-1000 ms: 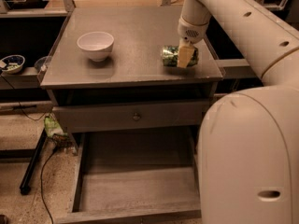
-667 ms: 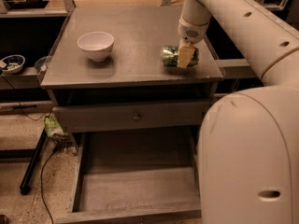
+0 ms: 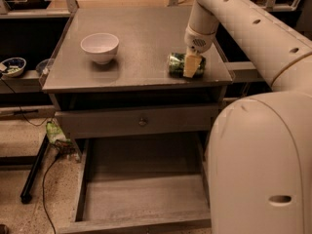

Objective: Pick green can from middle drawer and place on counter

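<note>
Camera view: green can (image 3: 176,64) lies beneath claw (image 3: 193,66), apparently touching.

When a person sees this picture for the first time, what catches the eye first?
The big white robot body fills the right foreground. Its gripper is at the green can, lying on its side on the counter right of a white bowl. Below, the middle drawer stands open.

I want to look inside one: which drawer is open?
The lower drawer, pulled far out; the knobbed drawer above it is shut. The gripper is up at the green can on the counter.
</note>
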Robot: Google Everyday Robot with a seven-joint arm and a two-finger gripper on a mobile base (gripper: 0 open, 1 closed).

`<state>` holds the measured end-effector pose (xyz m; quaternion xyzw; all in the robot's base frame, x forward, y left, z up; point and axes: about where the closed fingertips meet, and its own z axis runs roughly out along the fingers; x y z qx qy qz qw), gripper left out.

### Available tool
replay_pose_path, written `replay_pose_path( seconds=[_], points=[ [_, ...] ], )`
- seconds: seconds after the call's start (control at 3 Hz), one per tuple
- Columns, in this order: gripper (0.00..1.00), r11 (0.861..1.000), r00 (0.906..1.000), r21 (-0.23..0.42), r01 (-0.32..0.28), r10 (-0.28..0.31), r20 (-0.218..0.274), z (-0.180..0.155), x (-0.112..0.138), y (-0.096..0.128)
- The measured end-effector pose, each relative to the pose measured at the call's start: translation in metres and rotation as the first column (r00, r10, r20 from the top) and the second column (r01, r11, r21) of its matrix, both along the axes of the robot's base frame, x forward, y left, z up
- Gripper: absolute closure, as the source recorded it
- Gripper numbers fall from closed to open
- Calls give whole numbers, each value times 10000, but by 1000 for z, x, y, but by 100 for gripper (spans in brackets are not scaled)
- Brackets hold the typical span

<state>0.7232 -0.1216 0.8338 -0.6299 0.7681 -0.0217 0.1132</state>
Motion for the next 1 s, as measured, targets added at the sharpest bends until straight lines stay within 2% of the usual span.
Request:
replay_pose_path(
  seconds=[1.0],
  points=[
    [26, 10000, 10000, 0, 0, 0, 0, 0, 0, 0]
  ],
)
